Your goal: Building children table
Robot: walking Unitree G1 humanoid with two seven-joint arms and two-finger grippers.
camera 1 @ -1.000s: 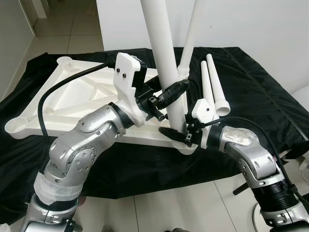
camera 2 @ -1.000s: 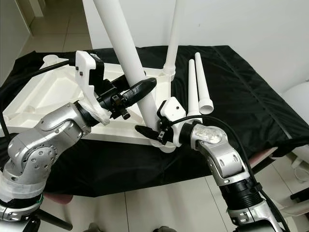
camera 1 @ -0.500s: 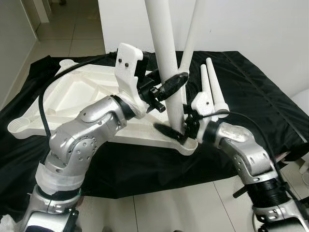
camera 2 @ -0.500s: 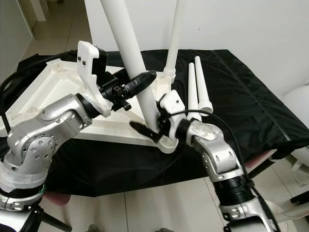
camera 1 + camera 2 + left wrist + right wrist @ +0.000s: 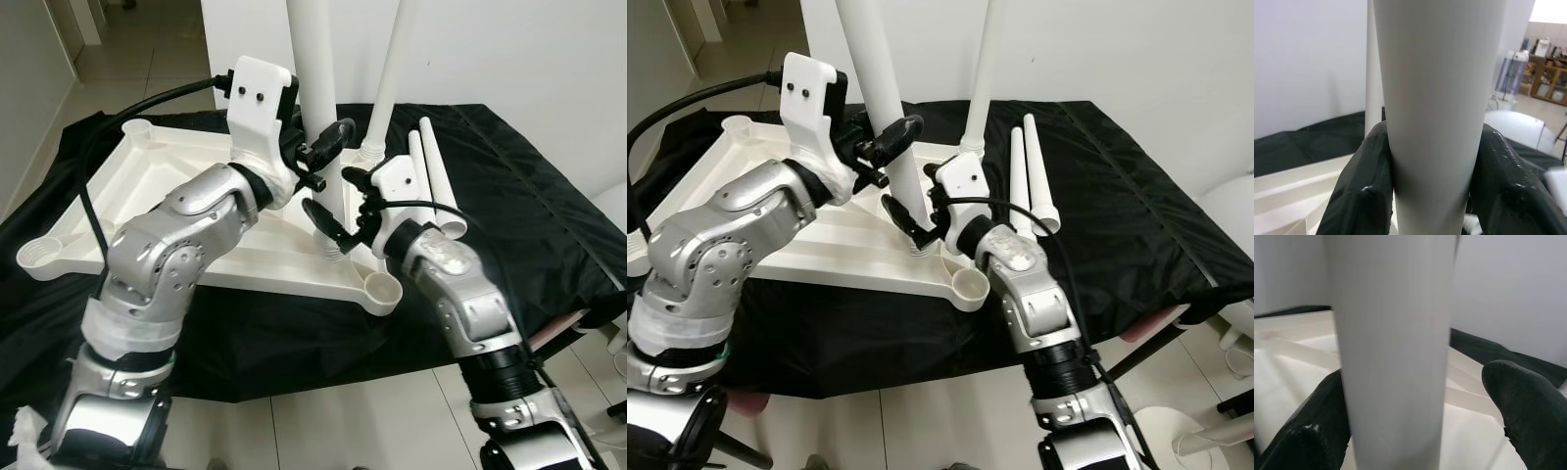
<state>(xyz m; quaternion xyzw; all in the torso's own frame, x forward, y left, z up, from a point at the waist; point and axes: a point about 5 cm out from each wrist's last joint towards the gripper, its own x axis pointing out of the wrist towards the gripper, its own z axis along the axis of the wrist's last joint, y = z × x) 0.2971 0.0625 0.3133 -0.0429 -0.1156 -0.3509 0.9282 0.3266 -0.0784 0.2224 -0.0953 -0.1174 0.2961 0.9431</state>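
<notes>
A plain white wall (image 5: 529, 59) rises behind the surface, which is draped in a black cloth (image 5: 529, 215) that hangs over its near edge. The floor (image 5: 343, 421) is laid with pale glossy tiles with thin dark joints, and it runs on into a lit passage (image 5: 147, 39) at the far left. In the left wrist view, a wooden shelf unit (image 5: 1547, 73) stands far off, with what may be a water bottle (image 5: 1513, 73) beside it, too blurred to be sure.

Black cloth (image 5: 509, 206) over a low surface, pale tiled floor (image 5: 323, 421), white wall (image 5: 529, 49), perhaps shelving (image 5: 1547, 73) beyond.
</notes>
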